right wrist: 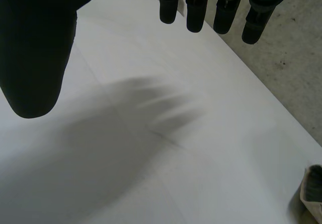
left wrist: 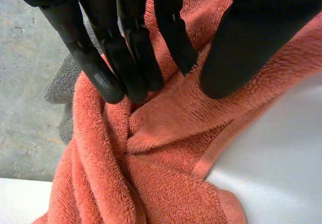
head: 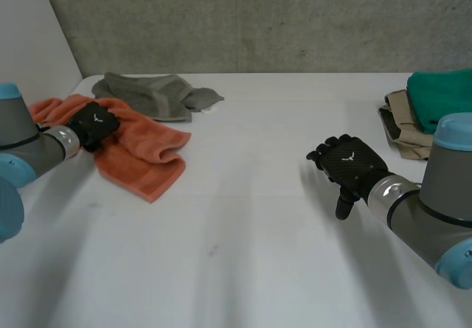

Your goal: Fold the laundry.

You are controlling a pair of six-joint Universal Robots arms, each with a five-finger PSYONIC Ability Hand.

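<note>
Orange towel [head: 144,151], crumpled and unfolded on the table [head: 243,225] by a grey cloth [head: 151,94], is gripped by the bent-fingered left hand [head: 94,124]; the right hand [head: 348,164] is held slack-fingered, empty, near a stacked pile [head: 428,110].

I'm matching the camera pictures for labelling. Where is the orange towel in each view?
Head view: orange towel crumpled at far left of the white table, left robot hand on it.
Left wrist view: bunched under the left robot hand's fingertips.
Right wrist view: white table beneath the right robot hand.
Shared landmark: grey towel beside it, in head and left wrist views.
</note>
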